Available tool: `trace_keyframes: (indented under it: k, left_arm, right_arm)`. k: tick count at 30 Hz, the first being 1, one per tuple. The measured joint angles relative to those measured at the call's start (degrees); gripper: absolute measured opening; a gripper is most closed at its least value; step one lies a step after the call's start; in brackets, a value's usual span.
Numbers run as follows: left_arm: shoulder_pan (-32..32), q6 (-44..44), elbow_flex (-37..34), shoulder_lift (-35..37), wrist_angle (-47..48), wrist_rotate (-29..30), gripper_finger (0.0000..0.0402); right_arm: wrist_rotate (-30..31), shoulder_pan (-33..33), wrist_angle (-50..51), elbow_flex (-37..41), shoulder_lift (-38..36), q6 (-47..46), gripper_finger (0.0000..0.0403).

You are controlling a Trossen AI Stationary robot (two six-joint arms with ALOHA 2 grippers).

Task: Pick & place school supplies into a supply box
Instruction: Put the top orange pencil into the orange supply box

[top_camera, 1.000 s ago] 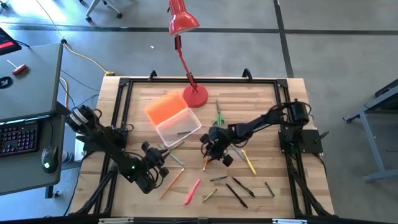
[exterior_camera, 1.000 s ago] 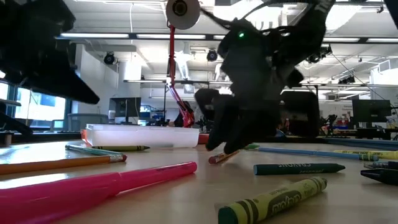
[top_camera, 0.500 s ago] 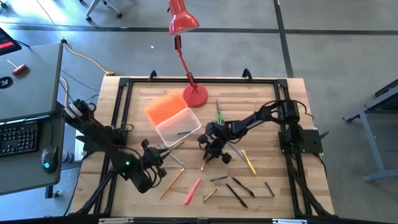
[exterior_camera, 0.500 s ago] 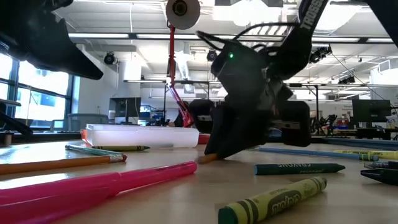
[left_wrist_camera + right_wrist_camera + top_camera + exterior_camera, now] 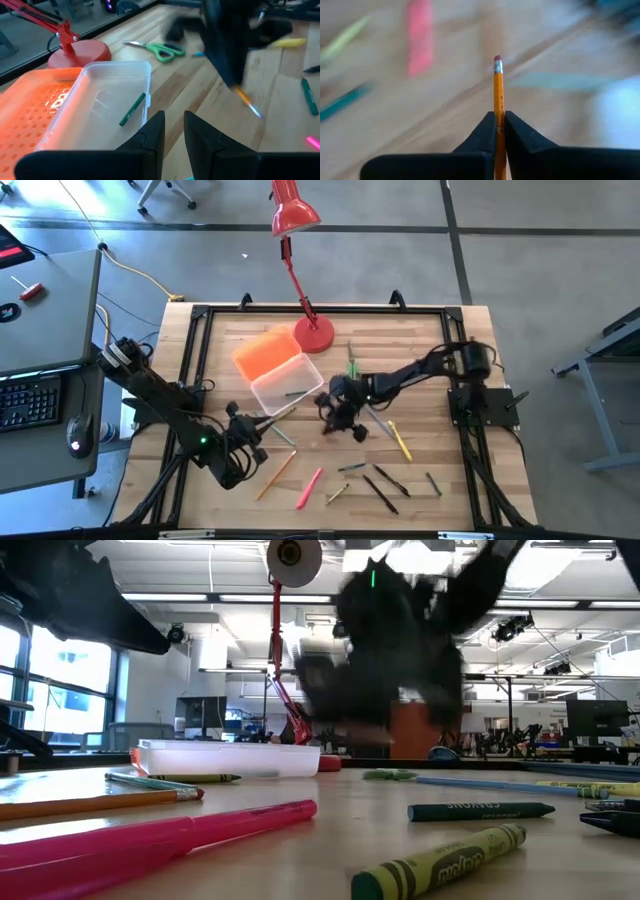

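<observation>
Fingers of the right gripper (image 5: 500, 125) are pinched tight on a yellow-orange wooden pencil (image 5: 498, 100) with a pink eraser tip, which sticks out straight beyond them. This gripper (image 5: 338, 416) hangs just beside the open end of the clear plastic rectangular supply box (image 5: 286, 383), on the side away from the box's orange dotted lid (image 5: 265, 351), and the low view shows it raised off the wooden table (image 5: 420, 370). Fingers of the left gripper (image 5: 174, 134) stand a narrow gap apart with nothing between them; that gripper (image 5: 252, 442) waits near the box's front corner. Inside the box lies a thin green marker (image 5: 132, 109). Past the box from the left gripper are small green-handled scissors (image 5: 159, 49), and the round base of a red desk lamp (image 5: 314, 333) sits close against the lid's far end. A pink marker (image 5: 309, 488), an orange pencil (image 5: 276, 474), a yellow marker (image 5: 399, 442) and a green crayon (image 5: 440, 863) lie loose on the table farther from the box.
</observation>
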State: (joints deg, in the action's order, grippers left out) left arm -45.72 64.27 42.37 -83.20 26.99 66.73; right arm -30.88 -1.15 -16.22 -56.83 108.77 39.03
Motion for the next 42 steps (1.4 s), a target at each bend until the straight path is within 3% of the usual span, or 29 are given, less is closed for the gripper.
trace_keyframes:
  k: [3,9,16,22,32,42]
  left_arm:
    - [0.0,0.0,0.0,1.5,0.1,0.4,0.0101]
    - [0.0,-3.9,0.0,9.3,0.3,0.5,0.0101]
    - [0.0,-15.1,0.1,20.4,-0.1,-6.6,0.0101]
    - [0.0,-23.6,0.0,26.1,0.4,-9.0,0.0101]
    - [0.0,-25.0,0.0,27.1,1.8,-8.7,0.0101]
    - [0.0,-25.0,0.0,27.1,1.9,-8.7,0.0101]
  right_arm:
    - [5.6,-0.6,-0.8,-2.7,-4.3,2.8,0.0008]
    - [12.4,-2.6,1.5,-12.9,-1.9,6.3,0.0004]
    - [15.7,-6.9,6.4,-22.0,8.7,6.6,0.0002]
    - [15.6,-10.5,7.0,-27.3,18.8,6.1,0.0001]
    - [14.4,-10.9,8.5,-36.1,25.1,6.0,0.0011]
    - [21.6,-9.5,10.5,-37.2,24.8,8.6,0.004]
